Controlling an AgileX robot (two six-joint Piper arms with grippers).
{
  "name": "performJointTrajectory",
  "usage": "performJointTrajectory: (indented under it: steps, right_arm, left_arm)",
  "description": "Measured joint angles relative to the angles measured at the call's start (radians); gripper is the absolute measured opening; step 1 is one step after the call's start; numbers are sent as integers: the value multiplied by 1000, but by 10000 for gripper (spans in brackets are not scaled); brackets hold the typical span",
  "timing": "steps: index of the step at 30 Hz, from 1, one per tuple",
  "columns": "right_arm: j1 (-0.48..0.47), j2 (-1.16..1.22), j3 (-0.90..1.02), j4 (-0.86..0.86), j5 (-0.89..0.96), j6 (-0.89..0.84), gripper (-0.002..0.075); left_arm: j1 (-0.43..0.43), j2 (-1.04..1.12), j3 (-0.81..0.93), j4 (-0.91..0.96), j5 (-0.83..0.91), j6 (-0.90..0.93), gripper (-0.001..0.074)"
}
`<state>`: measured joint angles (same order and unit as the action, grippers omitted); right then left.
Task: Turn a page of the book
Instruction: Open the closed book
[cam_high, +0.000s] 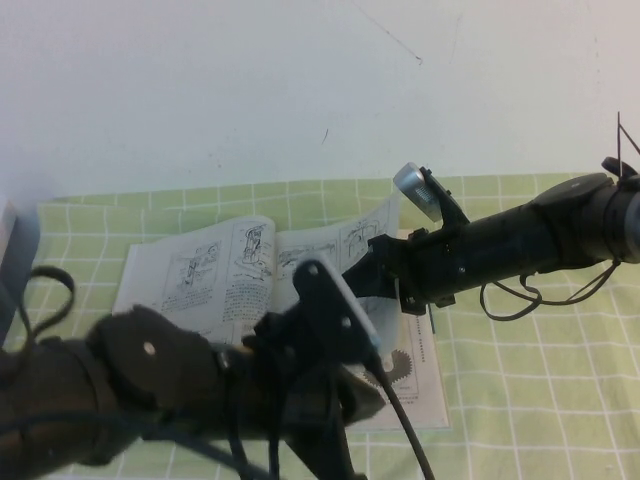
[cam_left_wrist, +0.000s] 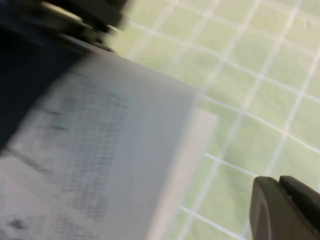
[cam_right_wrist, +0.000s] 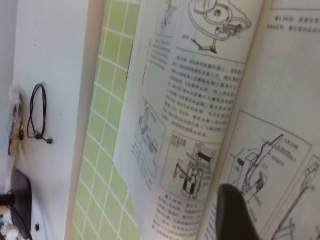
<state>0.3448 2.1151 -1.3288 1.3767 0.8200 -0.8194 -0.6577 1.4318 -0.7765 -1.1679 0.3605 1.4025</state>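
Right gripper (cam_high: 365, 278) lifts page (cam_high: 345, 240) — left gripper (cam_left_wrist: 280, 210) beside book (cam_high: 190, 270).

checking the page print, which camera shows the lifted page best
The right wrist view: the book's pages fill much of it, sketches sharp, by the right end effector. The high view shows the page raised above the book, small. The left wrist view is blurred paper beside the left end effector.
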Motion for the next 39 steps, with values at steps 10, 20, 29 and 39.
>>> performJointTrajectory:
  steps: [10,20,29,39]
  right_arm:
    - [0,0,0,45,-8,0,344]
    - [0,0,0,80,-8,0,344]
    - [0,0,0,82,0,0,344]
    - [0,-103,0,19,5,-49,345]
  left_arm:
    - [-317,45,133,-11,-508,-5,-2]
    - [-334,245,48,-17,-718,-64,-2]
    - [-334,342,21,-31,-921,-155,-2]
    - [-334,357,21,-59,-1044,-170,-2]
